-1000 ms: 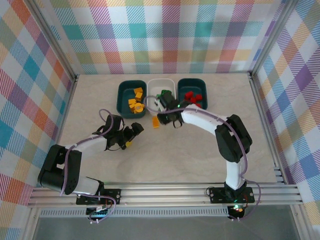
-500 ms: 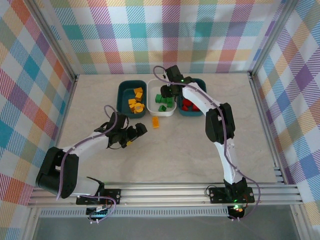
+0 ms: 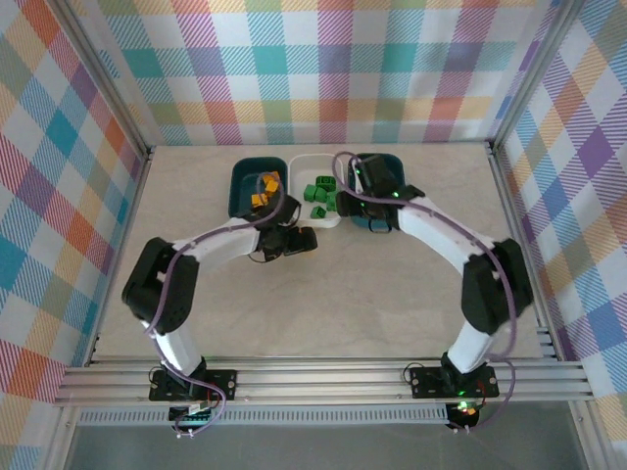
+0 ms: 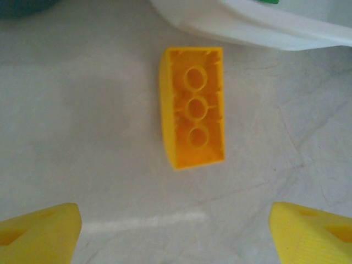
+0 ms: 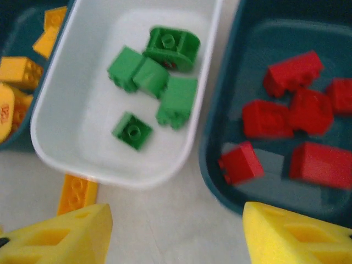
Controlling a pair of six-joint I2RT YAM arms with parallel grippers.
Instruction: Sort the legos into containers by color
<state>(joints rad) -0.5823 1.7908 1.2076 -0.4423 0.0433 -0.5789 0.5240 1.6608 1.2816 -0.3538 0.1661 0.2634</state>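
Left tool [image 4: 175,234] hangs low over the desk [image 4: 82,121] with its two yellow, wedge-shaped fingertips [image 4: 38,231] spread wide and nothing between them. Ahead of the gap lies one yellow-orange brick [image 4: 193,107], turned underside up so its three round tubes show. It sits just beside the near rim of the white tub [image 5: 91,88], with open desk on its other three sides.

The right tool [image 5: 176,236] is also spread and empty. It hovers above the seam between the white tub and the right teal tub [image 5: 258,27].

The three smooth, round-cornered plastic tubs stand in a tight row toward the far wall. Green bricks [image 5: 159,82] lie in the white tub, red bricks [image 5: 291,104] in the right teal one, and yellow-orange bricks [image 3: 263,188] in the left teal tub [image 3: 238,191].

The desk is pale and marbled, and its whole near half is bare. Plaid walls [image 3: 323,69] and an aluminium frame [image 3: 313,377] close it in.

From above, both arms bend at elbows held outward, and their forearms angle inward toward the tubs.
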